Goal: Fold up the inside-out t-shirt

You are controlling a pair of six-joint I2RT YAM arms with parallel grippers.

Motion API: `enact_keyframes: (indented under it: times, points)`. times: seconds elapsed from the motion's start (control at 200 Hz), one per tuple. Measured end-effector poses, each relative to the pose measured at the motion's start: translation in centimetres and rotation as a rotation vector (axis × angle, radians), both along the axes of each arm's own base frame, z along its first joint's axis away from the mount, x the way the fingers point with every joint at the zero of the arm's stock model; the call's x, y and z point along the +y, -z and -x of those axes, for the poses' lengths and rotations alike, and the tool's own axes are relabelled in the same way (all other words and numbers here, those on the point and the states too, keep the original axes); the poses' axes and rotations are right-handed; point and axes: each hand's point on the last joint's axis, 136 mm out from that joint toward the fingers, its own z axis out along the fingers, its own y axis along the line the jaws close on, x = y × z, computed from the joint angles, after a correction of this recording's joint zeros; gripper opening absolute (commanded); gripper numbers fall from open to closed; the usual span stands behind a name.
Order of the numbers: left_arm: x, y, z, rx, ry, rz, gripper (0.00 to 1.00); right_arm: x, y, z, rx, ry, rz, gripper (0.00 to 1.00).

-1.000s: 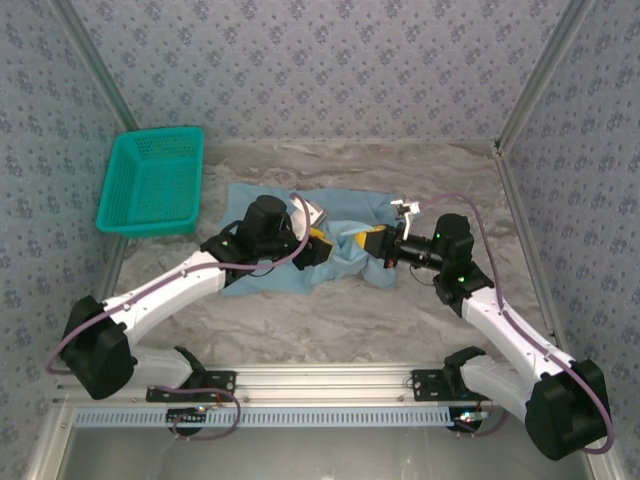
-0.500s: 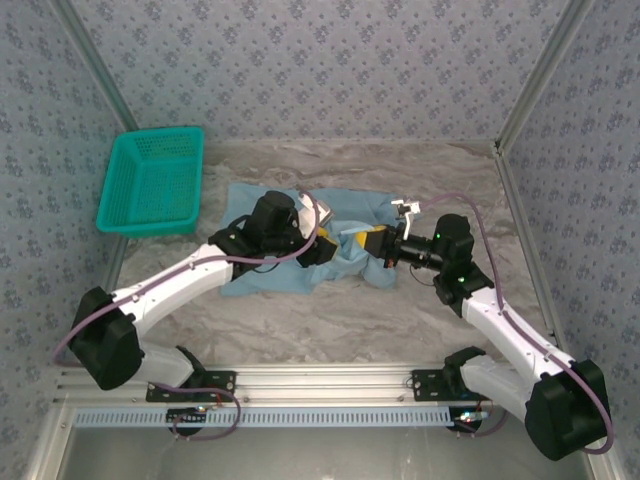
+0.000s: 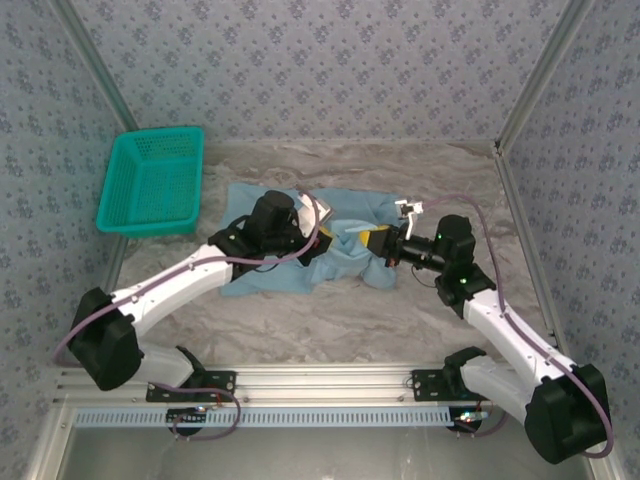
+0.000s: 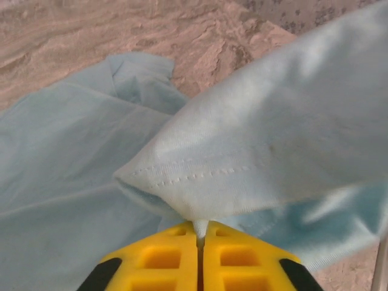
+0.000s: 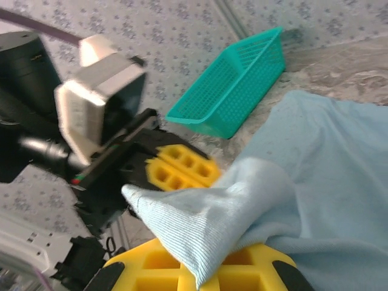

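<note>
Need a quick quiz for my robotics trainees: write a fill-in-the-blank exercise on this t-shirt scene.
1. The left tool is shut on a hemmed edge of the light ____ t-shirt.
2. The right tool is ____ on another bunch of the same t-shirt.
3. In the top view, the teal basket sits to the ____ of the t-shirt.
Missing words: blue; shut; left.
</note>
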Motion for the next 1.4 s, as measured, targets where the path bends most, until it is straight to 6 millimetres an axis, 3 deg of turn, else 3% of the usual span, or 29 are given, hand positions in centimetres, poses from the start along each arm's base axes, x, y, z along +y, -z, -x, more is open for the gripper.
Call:
enact_keyframes:
  times: [0.18, 0.365, 0.58, 0.744, 0.889, 1.149, 1.399]
  points:
    - [1.1, -2.3, 1.6, -0.033, 0.037, 0.12, 0.01, -1.7, 0.9, -1.2, 0.037, 0.114, 0.032, 0.0]
    - [2.1, -3.0, 1.9, -0.016, 0.067, 0.209, 0.0, -3.5, 2.1, -2.6, 0.09, 0.223, 0.058, 0.02]
    - [3.0, -2.9, 1.9, 0.004, 0.075, 0.252, 0.0, -4.5, 3.5, -2.7, 0.107, 0.268, 0.094, 0.22]
    - [2.7, -2.5, 2.2, 0.038, 0.1, 0.259, 0.0, -3.6, 4.6, -1.8, 0.054, 0.248, 0.213, 0.37]
    - [2.5, -2.1, 2.0, 0.067, 0.097, 0.24, 0.0, -2.5, 5.0, -0.9, -0.012, 0.225, 0.366, 0.45]
    - [2.5, -2.8, 1.7, 0.056, 0.099, 0.237, 0.0, -1.1, 4.0, -0.2, -0.171, 0.198, 0.607, 0.44]
    - [2.4, -2.8, 1.9, 0.052, 0.11, 0.237, 0.0, 0.5, 6.6, -1.7, -0.111, 0.133, 0.741, 0.44]
